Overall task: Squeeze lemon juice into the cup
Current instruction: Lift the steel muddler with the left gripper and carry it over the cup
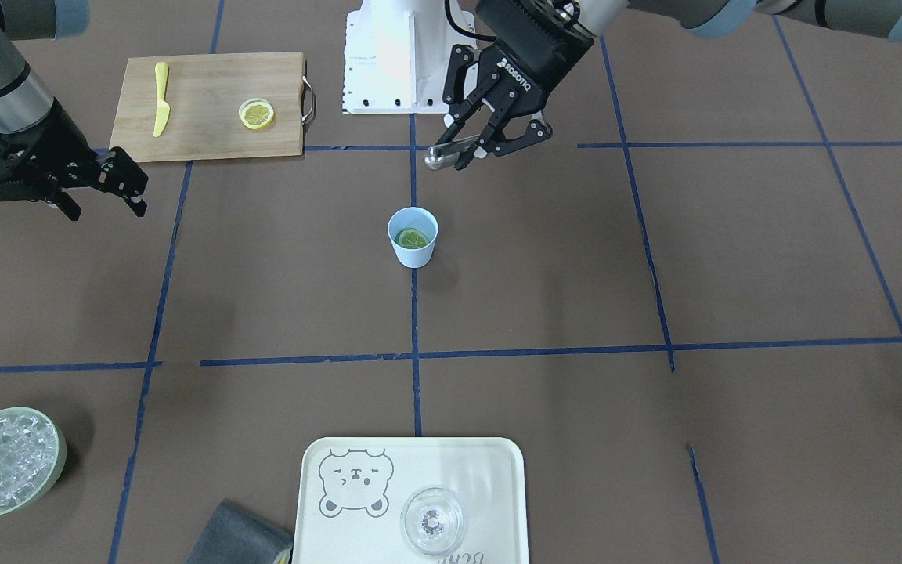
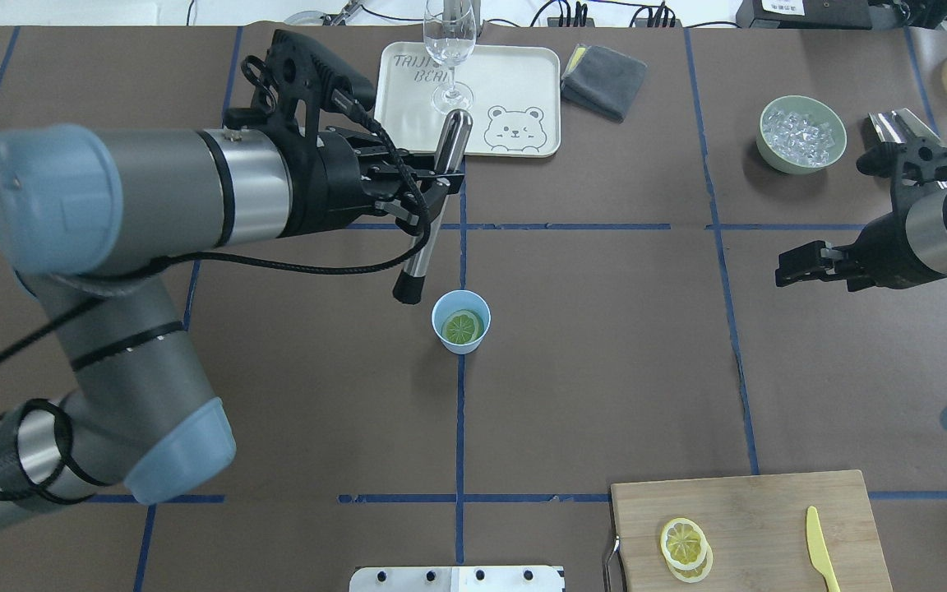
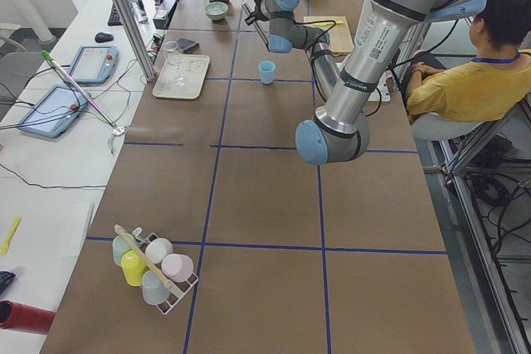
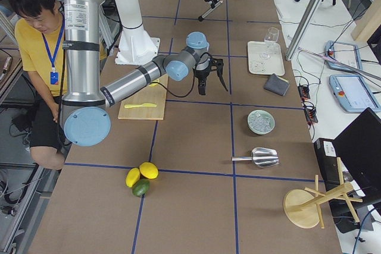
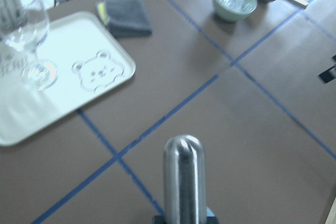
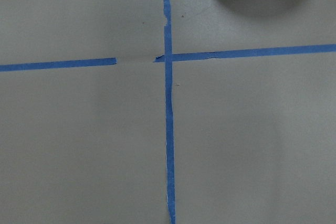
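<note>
The light-blue cup [image 1: 413, 249] [image 2: 461, 339] stands upright at the table's middle on a blue tape line. A lemon slice [image 1: 411, 236] [image 2: 462, 326] lies flat inside it. My left gripper [image 1: 476, 149] [image 2: 439, 182] is shut on a steel muddler [image 2: 428, 230] [image 5: 184, 182] with a black lower end. It holds the muddler tilted in the air, its black end beside the cup and outside it. My right gripper [image 1: 106, 205] [image 2: 794, 270] is open and empty, well away from the cup. Another lemon slice [image 1: 256, 114] [image 2: 683, 541] lies on the cutting board.
A wooden cutting board [image 1: 208, 86] [image 2: 769, 526] holds a yellow knife [image 1: 160, 98]. A cream tray [image 1: 482, 470] with a clear glass [image 1: 433, 521] stands at the far side from me. A grey cloth [image 1: 239, 540] lies by the tray; a pale-green bowl of ice [image 1: 5, 462] stands near my right arm.
</note>
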Tool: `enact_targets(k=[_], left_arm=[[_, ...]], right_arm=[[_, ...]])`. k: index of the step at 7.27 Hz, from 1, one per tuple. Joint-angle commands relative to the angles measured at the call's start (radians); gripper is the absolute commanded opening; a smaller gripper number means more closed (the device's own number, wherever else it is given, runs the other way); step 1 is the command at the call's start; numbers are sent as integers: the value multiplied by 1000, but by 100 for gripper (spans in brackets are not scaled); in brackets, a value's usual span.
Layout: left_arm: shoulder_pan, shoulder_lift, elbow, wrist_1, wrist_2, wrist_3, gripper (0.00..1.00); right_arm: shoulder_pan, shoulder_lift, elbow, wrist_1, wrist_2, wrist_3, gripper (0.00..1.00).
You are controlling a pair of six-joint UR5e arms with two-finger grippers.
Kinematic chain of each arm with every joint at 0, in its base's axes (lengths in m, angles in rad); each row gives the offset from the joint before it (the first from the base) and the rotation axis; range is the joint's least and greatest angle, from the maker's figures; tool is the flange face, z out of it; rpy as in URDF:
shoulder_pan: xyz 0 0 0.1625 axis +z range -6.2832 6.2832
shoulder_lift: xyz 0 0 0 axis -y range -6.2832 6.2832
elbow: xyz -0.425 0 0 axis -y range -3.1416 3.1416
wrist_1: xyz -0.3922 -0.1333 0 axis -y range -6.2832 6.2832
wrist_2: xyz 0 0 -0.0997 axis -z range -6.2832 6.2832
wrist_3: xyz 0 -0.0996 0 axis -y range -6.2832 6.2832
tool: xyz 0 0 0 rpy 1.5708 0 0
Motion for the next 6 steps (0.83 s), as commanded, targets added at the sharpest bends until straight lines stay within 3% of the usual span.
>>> enact_targets(k=[1,2,6], left_arm=[[202,8,137,-315,508,13,0],[278,6,184,-330,662,34,0],[309,-32,329,-405,772,44,0]], right_arm=[[12,-6,1,0,8,-1,100],[13,-6,1,0,8,-1,100],[12,-6,-6,0,10,0,100]])
